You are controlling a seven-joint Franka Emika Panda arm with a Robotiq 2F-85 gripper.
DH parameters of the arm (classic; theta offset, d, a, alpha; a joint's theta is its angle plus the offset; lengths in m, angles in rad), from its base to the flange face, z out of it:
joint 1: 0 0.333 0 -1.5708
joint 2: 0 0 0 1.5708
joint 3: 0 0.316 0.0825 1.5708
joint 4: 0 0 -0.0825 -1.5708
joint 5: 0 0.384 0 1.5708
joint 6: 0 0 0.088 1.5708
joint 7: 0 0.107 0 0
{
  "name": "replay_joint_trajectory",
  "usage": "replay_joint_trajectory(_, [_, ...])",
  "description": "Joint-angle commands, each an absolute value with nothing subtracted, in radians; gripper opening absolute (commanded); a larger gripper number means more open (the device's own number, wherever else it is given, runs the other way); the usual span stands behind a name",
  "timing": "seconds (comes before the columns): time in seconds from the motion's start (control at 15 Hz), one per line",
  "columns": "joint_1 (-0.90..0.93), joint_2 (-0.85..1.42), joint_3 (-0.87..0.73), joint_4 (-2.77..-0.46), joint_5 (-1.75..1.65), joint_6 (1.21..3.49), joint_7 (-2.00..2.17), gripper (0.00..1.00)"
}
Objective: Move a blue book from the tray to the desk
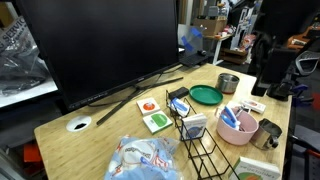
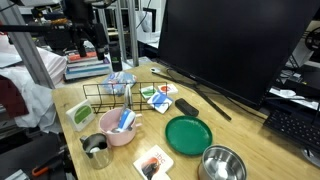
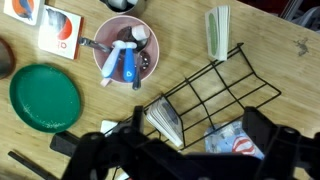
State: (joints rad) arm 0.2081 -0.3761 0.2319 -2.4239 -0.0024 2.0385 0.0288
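Nothing done yet. Blue book (image 1: 179, 104) stands upright inside the tray (image 2: 95, 98), at one end. Hand (image 3: 185, 147) hangs over the tray w/ jaws spread wide, holding nothing. Left to do, imo: come down on book, grip, lift out, set on bare surface (image 3: 280, 60) beside tray.

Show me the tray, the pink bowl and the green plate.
tray (image 2: 102, 101): in an exterior view, on its near mesh side.
pink bowl (image 2: 118, 140): in an exterior view, on its outer wall.
green plate (image 3: 42, 97): in the wrist view, on its bare middle.
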Motion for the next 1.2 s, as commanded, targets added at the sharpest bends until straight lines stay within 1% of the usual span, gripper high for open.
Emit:
replay_joint_trajectory(0.0, [0.219,-0.283,0.243,-2.417,-0.043,2.105,0.003,1.00])
replay_joint_trajectory(0.33, [0.228,-0.147,0.255,-2.414,-0.093,2.257,0.012,1.00])
replay_joint_trajectory(0.4, [0.233,-0.174,0.249,-2.425,-0.064,2.220,0.024,1.00])
replay_joint_trajectory(0.8, [0.233,-0.165,0.249,-2.424,-0.067,2.230,0.025,1.00])
replay_joint_trajectory(1.0, [0.224,-0.151,0.260,-2.438,-0.153,2.284,0.056,1.00])
replay_joint_trajectory(1.13, [0.214,-0.116,0.266,-2.443,-0.270,2.347,0.093,1.00])
